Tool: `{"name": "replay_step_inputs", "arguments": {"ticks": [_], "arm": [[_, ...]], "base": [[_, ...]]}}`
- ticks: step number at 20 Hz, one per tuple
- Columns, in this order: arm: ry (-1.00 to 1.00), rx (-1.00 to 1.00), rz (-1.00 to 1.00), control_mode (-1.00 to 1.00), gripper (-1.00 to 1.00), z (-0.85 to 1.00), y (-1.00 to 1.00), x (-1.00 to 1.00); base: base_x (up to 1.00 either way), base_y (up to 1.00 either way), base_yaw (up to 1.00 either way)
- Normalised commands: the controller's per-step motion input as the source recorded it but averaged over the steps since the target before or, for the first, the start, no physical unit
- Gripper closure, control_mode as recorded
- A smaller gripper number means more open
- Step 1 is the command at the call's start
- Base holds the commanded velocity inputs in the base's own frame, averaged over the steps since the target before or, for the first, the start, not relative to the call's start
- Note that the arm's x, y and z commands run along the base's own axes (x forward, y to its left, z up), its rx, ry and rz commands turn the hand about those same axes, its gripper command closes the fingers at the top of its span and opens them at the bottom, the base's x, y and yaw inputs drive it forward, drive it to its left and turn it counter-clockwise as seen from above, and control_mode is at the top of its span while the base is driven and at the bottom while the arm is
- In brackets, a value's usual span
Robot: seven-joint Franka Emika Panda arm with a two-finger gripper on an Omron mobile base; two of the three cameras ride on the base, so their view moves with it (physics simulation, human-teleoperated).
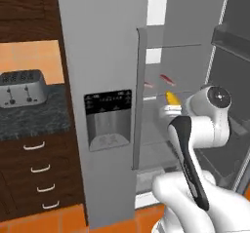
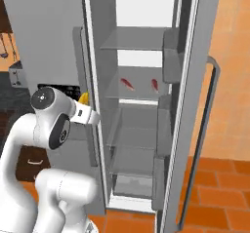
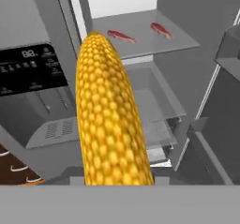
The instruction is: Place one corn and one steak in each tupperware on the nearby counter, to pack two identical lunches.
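Note:
A yellow corn (image 3: pixel 110 120) cob stands up the middle of the hand view, held lengthwise. My gripper (image 1: pixel 170 106) is shut on the corn (image 1: pixel 171 98) in front of the open fridge, just outside its doorway. Seen from the right base, the corn (image 2: pixel 84 98) pokes up from the gripper (image 2: pixel 86 105) beside the fridge's left door. Two dark-red steaks (image 3: pixel 122 36) (image 3: pixel 161 29) lie side by side on a middle fridge shelf (image 2: pixel 139 93), beyond the cob. The steaks (image 1: pixel 166 78) (image 1: pixel 148 85) sit above and behind my hand. The tupperware is out of view.
The dark speckled counter (image 1: pixel 29 117) lies to the left with a silver toaster (image 1: pixel 22 87) on it, over brown drawers (image 1: pixel 39 168). The fridge's left door with dispenser panel (image 1: pixel 107 120) stands between counter and arm. The open right door (image 2: pixel 195 105) flanks the shelves.

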Motion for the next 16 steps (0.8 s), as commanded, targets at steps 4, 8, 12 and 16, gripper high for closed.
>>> {"name": "replay_step_inputs", "arguments": {"ticks": [4, 8, 12, 16], "arm": [[0.00, 0.00, 0.00, 1.00, 1.00, 0.00, 0.00, 0.00], [0.00, 0.00, 0.00, 1.00, 1.00, 0.00, 0.00, 0.00], [0.00, 0.00, 0.00, 1.00, 1.00, 0.00, 0.00, 0.00], [0.00, 0.00, 0.00, 1.00, 1.00, 0.00, 0.00, 0.00]], "base": [[-0.12, 0.60, 0.85], [0.00, 0.93, 0.74], [0.41, 1.00, 0.50], [1.00, 0.99, 0.13]]}}
